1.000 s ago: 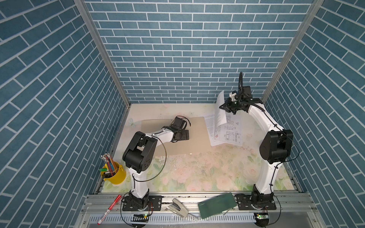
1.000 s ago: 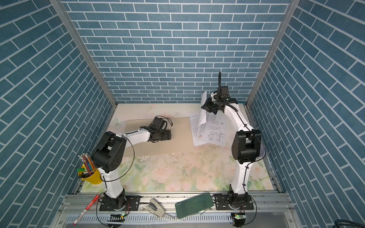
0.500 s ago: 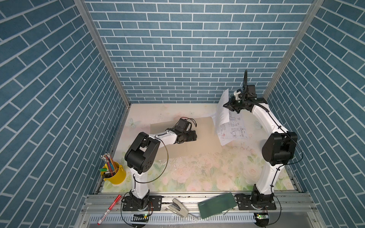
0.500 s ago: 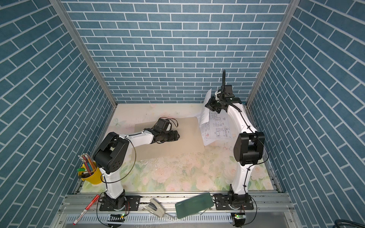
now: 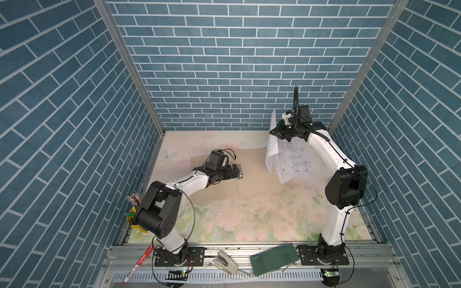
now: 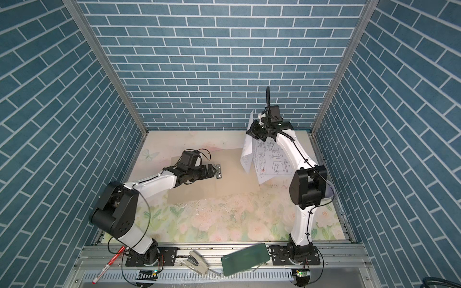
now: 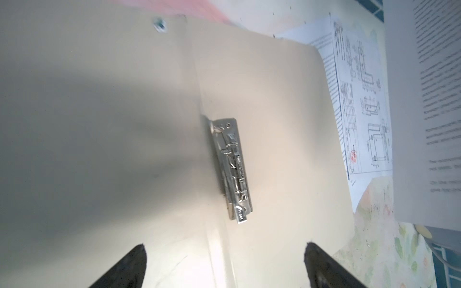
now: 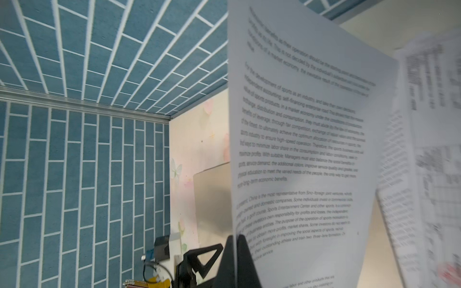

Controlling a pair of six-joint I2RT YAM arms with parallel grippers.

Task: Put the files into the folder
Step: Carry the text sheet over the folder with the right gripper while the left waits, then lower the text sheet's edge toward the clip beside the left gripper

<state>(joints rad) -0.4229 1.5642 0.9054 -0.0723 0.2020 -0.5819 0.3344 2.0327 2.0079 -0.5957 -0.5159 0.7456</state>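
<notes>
On the table (image 5: 249,224), mid-back, the folder (image 5: 252,182) lies open and flat. It spreads side to side, with its spine running front to back. The files (image 5: 296,162) hang by its right edge, their long axis sloping from the back wall down toward the front and their lower ends near the table. The right claw (image 5: 275,132) is clamped tight on their top. I'd swing them left and lay them flat on the right leaf, square to the spine. The left claw (image 7: 223,259) gapes wide and empty, just beside the clip (image 7: 233,169).
</notes>
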